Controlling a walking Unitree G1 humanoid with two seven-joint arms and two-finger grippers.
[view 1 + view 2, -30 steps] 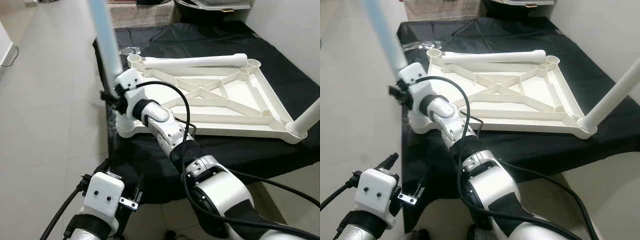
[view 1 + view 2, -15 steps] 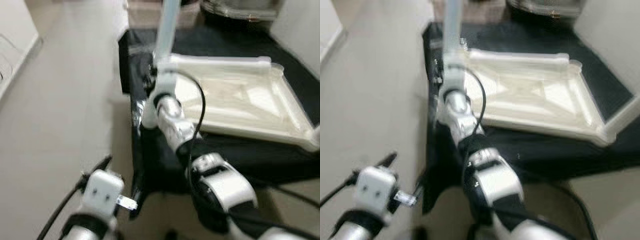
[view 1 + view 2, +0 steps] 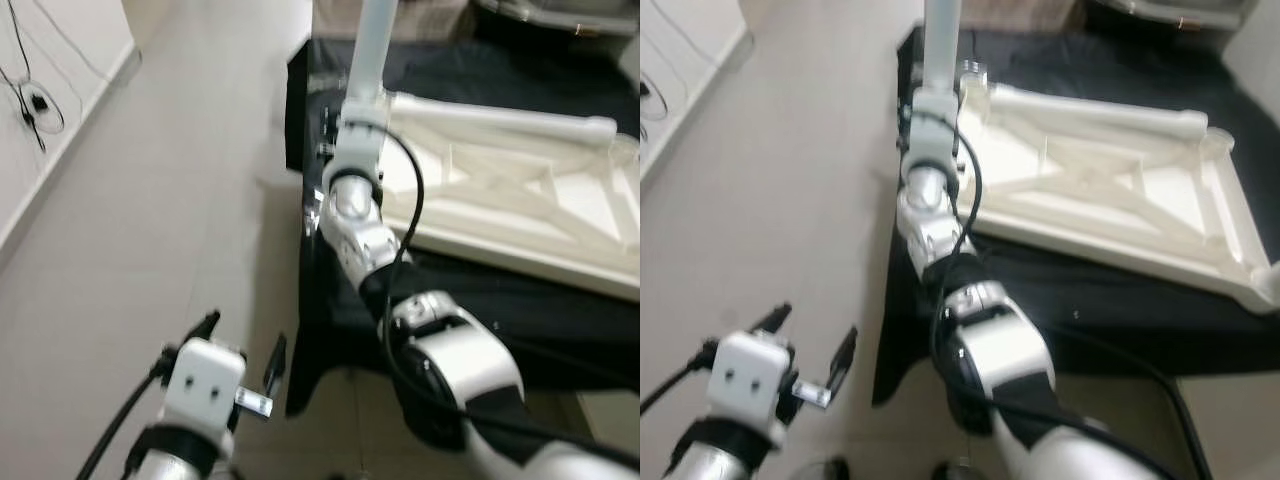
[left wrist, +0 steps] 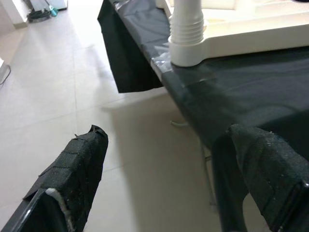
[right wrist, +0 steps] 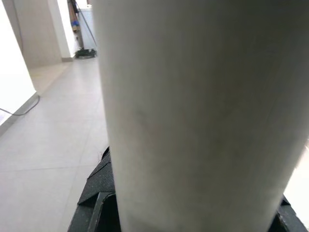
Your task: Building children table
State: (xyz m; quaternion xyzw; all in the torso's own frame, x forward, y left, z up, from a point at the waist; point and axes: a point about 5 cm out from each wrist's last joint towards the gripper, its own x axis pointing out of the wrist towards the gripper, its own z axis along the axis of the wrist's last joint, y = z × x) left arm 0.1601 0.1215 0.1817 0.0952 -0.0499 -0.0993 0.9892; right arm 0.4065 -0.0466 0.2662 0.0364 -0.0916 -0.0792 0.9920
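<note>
Right arm (image 3: 440,350) stretched forward and up, silver segments in a line, black cable looping along the forearm. Right gripper (image 3: 335,150) at the far end of the reach, black fingers (image 5: 99,193) clamped either side of a white tube. Left arm (image 3: 195,400) held low, wrist near the body. Left gripper (image 4: 164,183) pointing forward, its two black fingers (image 4: 72,169) spread wide, holding nothing.
</note>
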